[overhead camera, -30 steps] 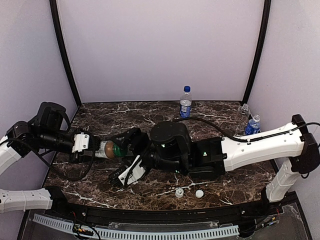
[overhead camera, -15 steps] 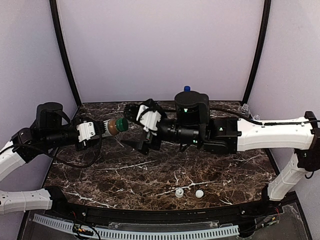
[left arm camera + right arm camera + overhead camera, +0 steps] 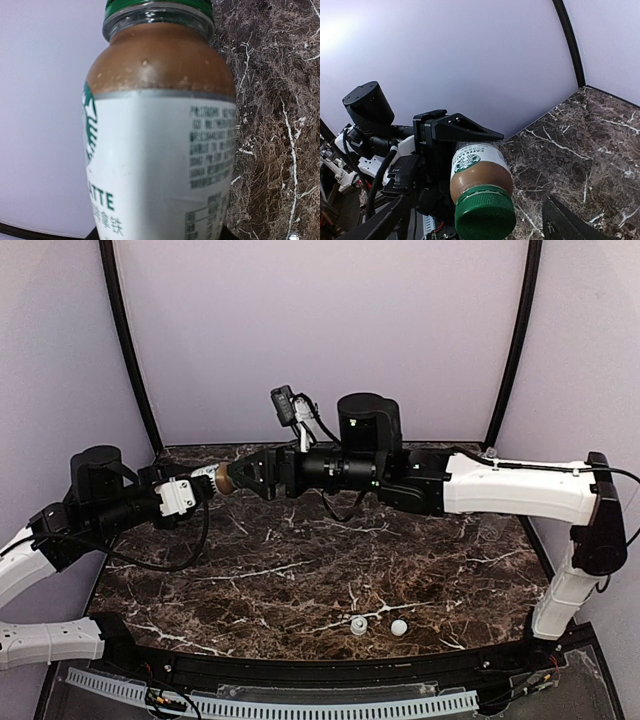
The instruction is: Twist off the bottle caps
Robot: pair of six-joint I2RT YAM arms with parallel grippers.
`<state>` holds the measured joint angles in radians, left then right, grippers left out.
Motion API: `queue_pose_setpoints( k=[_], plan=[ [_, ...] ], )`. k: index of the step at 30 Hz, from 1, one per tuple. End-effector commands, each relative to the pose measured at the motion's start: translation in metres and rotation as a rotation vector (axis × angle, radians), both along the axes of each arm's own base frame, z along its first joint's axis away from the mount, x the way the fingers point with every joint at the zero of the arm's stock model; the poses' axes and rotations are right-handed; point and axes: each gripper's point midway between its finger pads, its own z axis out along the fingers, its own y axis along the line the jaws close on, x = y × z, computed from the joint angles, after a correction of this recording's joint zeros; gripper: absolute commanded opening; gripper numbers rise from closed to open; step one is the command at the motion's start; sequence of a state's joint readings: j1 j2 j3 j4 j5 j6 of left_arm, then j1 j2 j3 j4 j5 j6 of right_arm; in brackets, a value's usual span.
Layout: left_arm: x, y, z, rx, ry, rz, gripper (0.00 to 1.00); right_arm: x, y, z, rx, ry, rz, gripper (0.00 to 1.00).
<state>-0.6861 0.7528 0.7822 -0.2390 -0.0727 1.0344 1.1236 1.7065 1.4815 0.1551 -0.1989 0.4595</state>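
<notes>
Table: you had a dark brown marble-look table [image 3: 280, 580] with white veins, filling the lower half of the top view, with pale walls at its left, right and far edges.
Left cap: you could see the left cap [image 3: 358, 625], small, round and whitish, lying on the table at lower centre of the frame, near the front edge.
Right cap: the right cap [image 3: 399, 627], white, lay just beside it on its right, the two apart.
Wrist views: each showed you only bare veined stone at its right side.
</notes>
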Motion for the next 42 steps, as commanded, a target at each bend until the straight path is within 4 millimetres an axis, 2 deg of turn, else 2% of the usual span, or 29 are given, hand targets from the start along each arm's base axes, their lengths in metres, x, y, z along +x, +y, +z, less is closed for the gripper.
queue_pose_setpoints(
  k=[1,6,8,15,16,19,20,21,22,24,26,29,32,37,39,42],
  plan=[
    [-0.002,0.001,0.008,-0.012,-0.047,-0.004,0.46,0.004,0.007,0.010,0.071,0.142,0.028,0.83],
    [-0.002,0.001,0.007,-0.006,-0.053,-0.003,0.46,0.000,0.014,-0.004,0.038,0.203,0.080,0.60],
    [-0.003,0.001,0.007,-0.006,-0.054,-0.005,0.46,0.000,0.015,-0.008,0.031,0.215,0.081,0.55],
    [-0.003,0.001,0.008,-0.007,-0.062,-0.005,0.46,-0.002,0.017,-0.008,0.023,0.214,0.100,0.31],
    [-0.003,0.001,0.008,-0.009,-0.062,-0.004,0.46,-0.003,0.018,-0.009,0.014,0.213,0.110,0.26],
    [-0.003,0.002,0.010,-0.035,-0.051,0.008,0.46,-0.016,0.023,-0.011,-0.040,0.172,0.201,0.02],
    [-0.004,0.002,0.008,-0.034,-0.036,0.005,0.46,-0.022,0.024,-0.012,-0.068,0.141,0.228,0.00],
    [-0.008,-0.001,0.010,-0.049,-0.021,-0.011,0.47,-0.029,0.023,-0.011,-0.097,0.089,0.250,0.00],
    [-0.012,-0.001,0.002,-0.033,0.016,-0.029,0.47,-0.041,0.024,-0.009,-0.124,0.023,0.272,0.00],
    [-0.031,-0.008,0.000,-0.037,0.086,-0.119,0.47,-0.061,0.022,-0.005,-0.174,-0.205,0.304,0.00],
    [-0.056,-0.016,-0.011,-0.023,0.189,-0.234,0.47,-0.083,0.019,-0.009,-0.219,-0.409,0.334,0.00],
    [-0.091,-0.024,-0.023,-0.023,0.340,-0.381,0.47,-0.103,0.015,-0.018,-0.288,-0.657,0.339,0.00],
    [-0.112,-0.023,-0.032,-0.006,0.435,-0.444,0.47,-0.114,0.015,-0.026,-0.425,-0.928,0.307,0.00],
    [-0.119,-0.018,-0.038,0.023,0.474,-0.447,0.47,-0.120,0.010,-0.033,-0.645,-1.412,0.220,0.00],
    [-0.123,-0.017,-0.042,0.039,0.491,-0.461,0.47,-0.119,0.007,-0.044,-0.731,-1.603,0.214,0.00],
    [-0.126,-0.016,-0.046,0.050,0.506,-0.472,0.47,-0.115,0.007,-0.045,-0.791,-1.803,0.151,0.00]
  ],
)
